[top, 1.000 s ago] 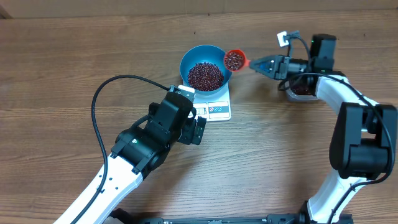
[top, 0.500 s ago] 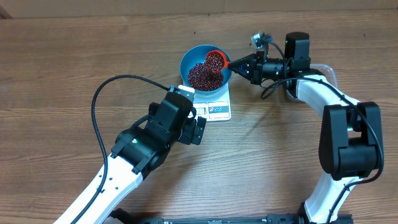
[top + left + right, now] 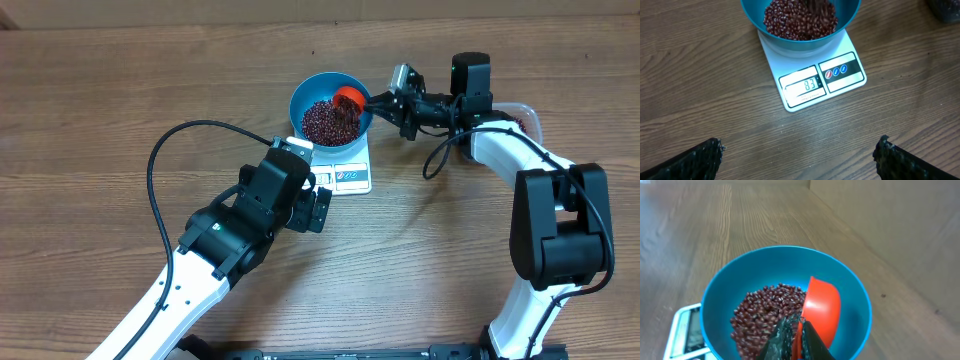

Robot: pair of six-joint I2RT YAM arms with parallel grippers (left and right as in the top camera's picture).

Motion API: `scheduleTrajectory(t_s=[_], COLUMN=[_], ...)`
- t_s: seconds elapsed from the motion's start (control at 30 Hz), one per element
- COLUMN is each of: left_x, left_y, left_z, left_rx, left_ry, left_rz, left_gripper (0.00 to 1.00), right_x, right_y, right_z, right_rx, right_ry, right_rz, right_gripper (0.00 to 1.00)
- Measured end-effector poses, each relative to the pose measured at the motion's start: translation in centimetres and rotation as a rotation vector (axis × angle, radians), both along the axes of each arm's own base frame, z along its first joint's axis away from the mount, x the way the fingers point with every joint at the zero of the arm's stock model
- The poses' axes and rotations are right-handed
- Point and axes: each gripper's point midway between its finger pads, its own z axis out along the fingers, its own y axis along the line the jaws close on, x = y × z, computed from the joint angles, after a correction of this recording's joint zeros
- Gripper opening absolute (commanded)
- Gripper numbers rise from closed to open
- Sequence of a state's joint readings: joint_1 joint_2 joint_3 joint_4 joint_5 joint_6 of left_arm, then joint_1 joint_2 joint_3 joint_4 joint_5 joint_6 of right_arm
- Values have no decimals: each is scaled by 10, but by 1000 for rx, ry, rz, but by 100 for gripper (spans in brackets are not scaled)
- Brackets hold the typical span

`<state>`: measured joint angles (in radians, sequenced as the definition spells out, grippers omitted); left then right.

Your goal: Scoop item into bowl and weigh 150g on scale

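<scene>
The blue bowl [image 3: 307,98] stands on the white scale [image 3: 350,176], holding a heap of dark red-brown beans [image 3: 325,120]. My right gripper [image 3: 385,103] is shut on the handle of an orange scoop [image 3: 349,98], tipped on its side over the bowl. From the right wrist the scoop [image 3: 821,309] stands on edge above the beans [image 3: 767,315] inside the bowl [image 3: 730,282], with my gripper [image 3: 797,330] clamped on its handle. My left gripper [image 3: 318,208] hangs open near the scale's front edge. Its wrist view shows the scale [image 3: 840,47], its display lit, the bowl [image 3: 752,10] and the beans [image 3: 797,20].
A clear plastic tub [image 3: 524,116] with more beans sits at the back right, partly hidden by the right arm. A black cable [image 3: 160,150] loops over the table left of the left arm. Two stray beans lie beyond the bowl.
My right gripper has carried the scoop leftward from beside the bowl to over it and rolled it on its side. The left arm has not moved.
</scene>
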<state>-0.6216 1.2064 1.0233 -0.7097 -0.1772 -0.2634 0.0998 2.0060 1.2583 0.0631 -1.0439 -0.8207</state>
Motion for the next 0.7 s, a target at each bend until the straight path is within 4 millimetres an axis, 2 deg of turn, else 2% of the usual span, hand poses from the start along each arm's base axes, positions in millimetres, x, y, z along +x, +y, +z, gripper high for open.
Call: scheduleTrajectory(t_s=[0.23, 0.7], left_x=[0, 0], left_y=[0, 0], left_z=[0, 0], left_rx=[0, 0], left_ry=[0, 0], left_rz=[0, 0], left_gripper=[100, 100], right_x=[1, -5], right_y=[0, 5], right_z=[2, 14], right_rx=[-46, -1], right_ry=[-155, -215], right_rz=[43, 108], right_gripper=[4, 4])
